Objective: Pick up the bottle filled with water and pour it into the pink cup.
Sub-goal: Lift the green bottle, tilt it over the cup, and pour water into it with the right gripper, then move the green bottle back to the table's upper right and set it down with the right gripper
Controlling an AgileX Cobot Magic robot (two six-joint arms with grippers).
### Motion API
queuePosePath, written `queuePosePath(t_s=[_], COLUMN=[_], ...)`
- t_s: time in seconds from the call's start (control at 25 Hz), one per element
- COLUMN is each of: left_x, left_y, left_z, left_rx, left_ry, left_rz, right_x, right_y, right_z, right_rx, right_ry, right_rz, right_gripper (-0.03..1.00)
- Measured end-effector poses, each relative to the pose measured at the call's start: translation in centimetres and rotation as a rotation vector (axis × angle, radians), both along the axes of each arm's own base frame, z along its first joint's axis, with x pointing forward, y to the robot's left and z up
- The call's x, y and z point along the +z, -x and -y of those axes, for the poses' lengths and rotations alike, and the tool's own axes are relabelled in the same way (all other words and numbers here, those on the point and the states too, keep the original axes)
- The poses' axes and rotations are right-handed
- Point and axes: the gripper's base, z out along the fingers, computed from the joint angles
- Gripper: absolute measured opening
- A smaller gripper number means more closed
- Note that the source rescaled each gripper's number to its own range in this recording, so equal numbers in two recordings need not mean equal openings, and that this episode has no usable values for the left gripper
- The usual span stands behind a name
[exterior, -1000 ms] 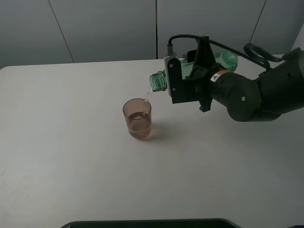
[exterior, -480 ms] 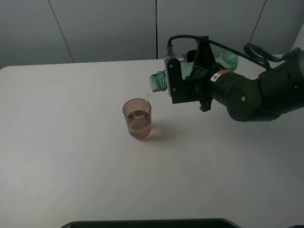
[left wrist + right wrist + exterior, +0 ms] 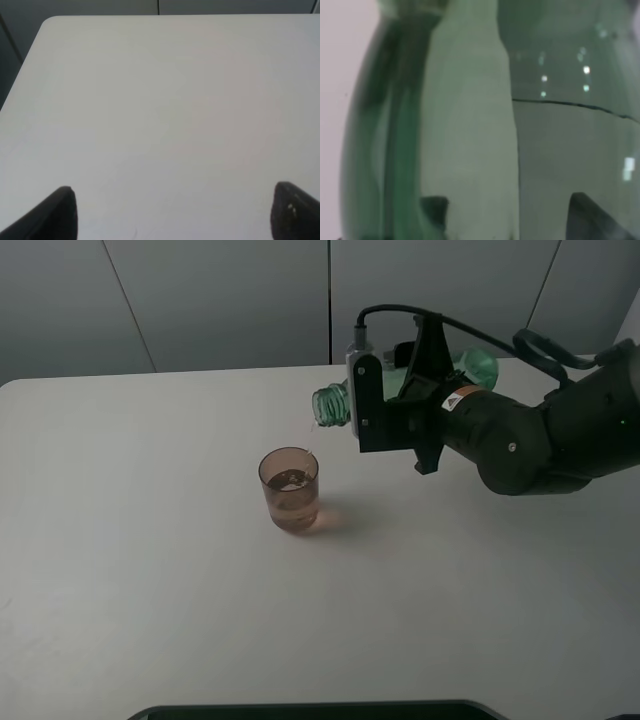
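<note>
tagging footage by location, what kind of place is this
Probably a robotics lab or test cell: a plain white table, grey wall panels behind it, and the right gripper holding a green bottle tilted toward a pink cup.

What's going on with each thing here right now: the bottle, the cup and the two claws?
bottle: uncapped, tipped nearly flat in the air, mouth above and just beside the cup.
pink cup: upright on the table, partly filled with water.
right gripper: shut on the bottle.
left gripper: open, holding nothing.
</note>
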Motion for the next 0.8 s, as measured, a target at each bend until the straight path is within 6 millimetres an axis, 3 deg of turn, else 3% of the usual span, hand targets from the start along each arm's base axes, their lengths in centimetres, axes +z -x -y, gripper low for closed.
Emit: queuePosePath(t_s=[0.32,0.8], left_x=[0.0,0.0], left_y=[0.0,0.0], left_z=[0.0,0.0], left_rx=[0.000,0.001], left_ry=[0.000,-0.001], left_rz=[0.000,0.000], right_x=[0.4,7.5], right_y=[-0.1,0.4], right_z=[-0.3,0.3], right_rx=[-0.041,-0.198], right_ry=[-0.157,-0.790], right_rz=[-0.037,-0.047], right_gripper=[0.00,0.00])
